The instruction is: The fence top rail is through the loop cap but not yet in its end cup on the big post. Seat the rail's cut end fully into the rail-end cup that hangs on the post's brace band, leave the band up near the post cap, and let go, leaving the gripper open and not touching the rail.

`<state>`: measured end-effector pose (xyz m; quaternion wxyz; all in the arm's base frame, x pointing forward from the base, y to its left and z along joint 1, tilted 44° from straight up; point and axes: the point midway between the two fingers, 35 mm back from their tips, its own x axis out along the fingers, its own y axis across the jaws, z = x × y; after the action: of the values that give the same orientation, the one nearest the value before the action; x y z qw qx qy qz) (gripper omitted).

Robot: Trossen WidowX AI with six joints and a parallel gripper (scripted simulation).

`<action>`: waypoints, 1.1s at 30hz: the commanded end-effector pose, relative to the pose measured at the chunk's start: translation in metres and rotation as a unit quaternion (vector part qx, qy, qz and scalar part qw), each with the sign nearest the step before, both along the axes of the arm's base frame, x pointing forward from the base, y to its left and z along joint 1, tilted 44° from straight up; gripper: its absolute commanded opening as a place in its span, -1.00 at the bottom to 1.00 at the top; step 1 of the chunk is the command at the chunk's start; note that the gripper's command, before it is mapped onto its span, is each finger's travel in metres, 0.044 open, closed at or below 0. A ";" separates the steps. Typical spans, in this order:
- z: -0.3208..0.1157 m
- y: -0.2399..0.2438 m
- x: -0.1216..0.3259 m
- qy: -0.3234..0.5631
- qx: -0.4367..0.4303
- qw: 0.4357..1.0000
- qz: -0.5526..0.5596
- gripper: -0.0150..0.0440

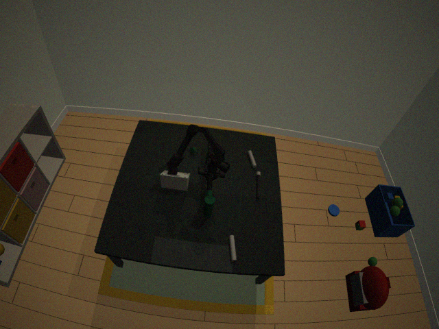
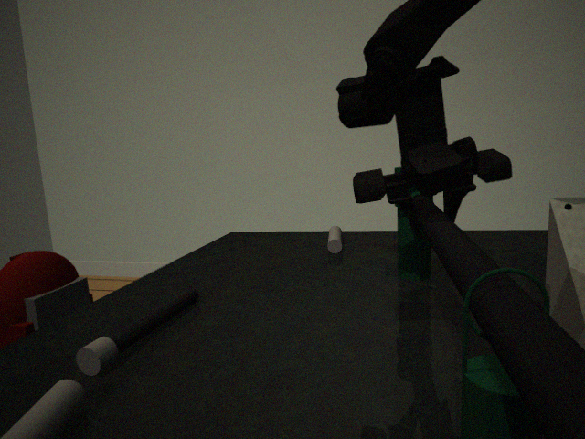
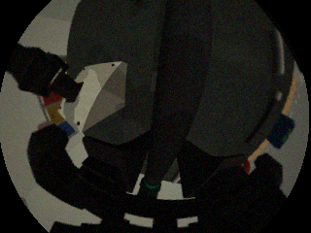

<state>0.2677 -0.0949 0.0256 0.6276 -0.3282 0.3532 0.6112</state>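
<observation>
The dark rail (image 2: 472,250) (image 3: 182,73) slopes through the green loop cap (image 2: 509,270), which stands on the nearer green post (image 2: 489,401). My gripper (image 3: 163,135) is shut on the rail near its far end, close to the big green post (image 1: 208,205) (image 2: 413,245). A small green cup (image 2: 414,192) (image 3: 152,186) sits right at the rail's end, high on the post near its top. The rail end and cup appear to meet. The fingers and darkness hide how deep the end sits, and the brace band is not clear.
The white box (image 1: 174,182) (image 2: 569,250) (image 3: 104,97) stands beside the rail, with the arm's base at it. White cylinders (image 1: 252,159) (image 2: 335,239) and a dark rod with a white end (image 1: 258,186) (image 2: 151,321) lie on the dark table (image 1: 131,219).
</observation>
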 end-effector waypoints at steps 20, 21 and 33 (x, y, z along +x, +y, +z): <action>-0.006 -0.007 0.000 0.000 0.000 1.000 0.000 -0.49; -0.006 -0.007 0.000 0.000 0.000 1.000 0.000 -0.49; -0.006 -0.007 0.000 0.000 0.000 1.000 0.000 0.04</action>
<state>0.2677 -0.1019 0.0193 0.6278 -0.3287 0.3527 0.6111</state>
